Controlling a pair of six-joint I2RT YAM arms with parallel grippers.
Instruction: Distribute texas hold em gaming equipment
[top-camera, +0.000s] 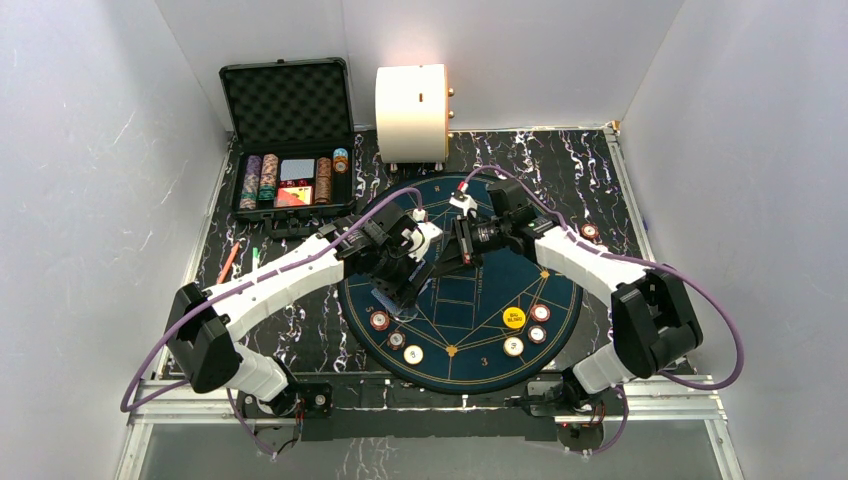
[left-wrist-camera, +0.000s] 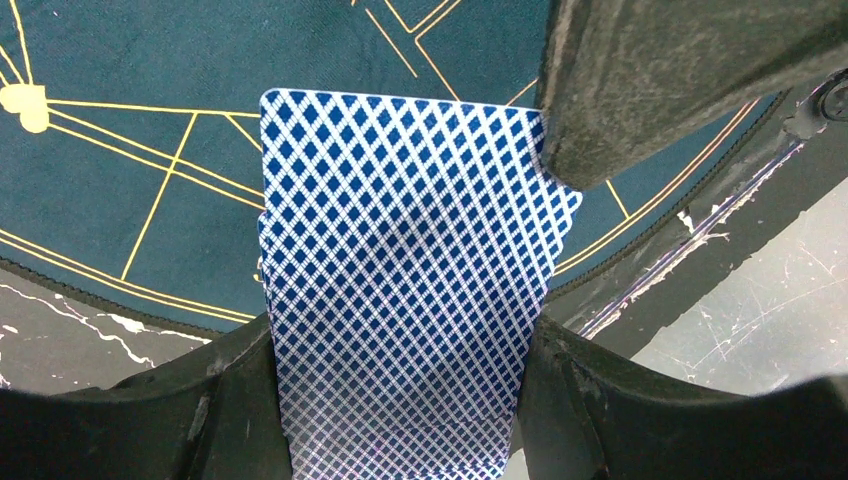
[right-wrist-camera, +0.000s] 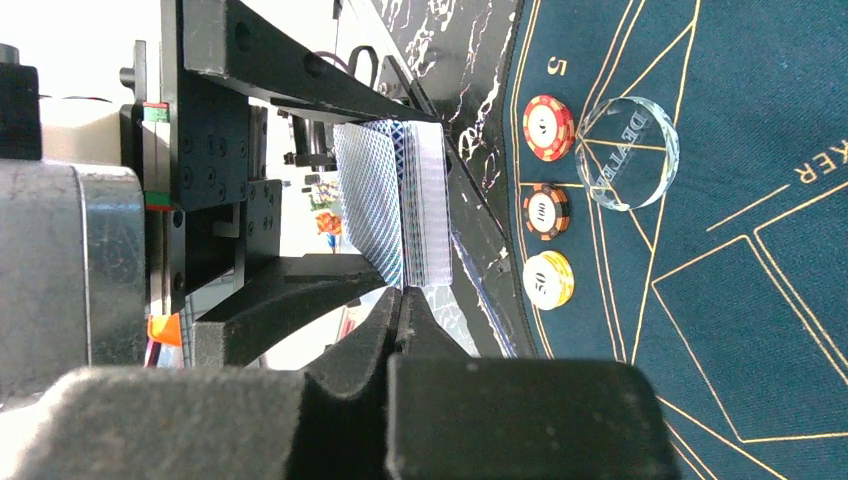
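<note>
My left gripper is shut on a deck of blue-backed playing cards, held on edge over the round green felt mat. The top card sits slightly skewed. My right gripper is shut, its tips pinching the deck's edge; one of its fingers covers the top card's corner. Both grippers meet above the mat's left middle. Chips lie on the mat at front left and front right, beside a yellow button. A clear dealer puck lies by three chips.
An open black case with chip stacks stands at the back left, and a big cream cylinder behind the mat. One chip lies off the mat at right. Pens lie at the left edge. White walls enclose the table.
</note>
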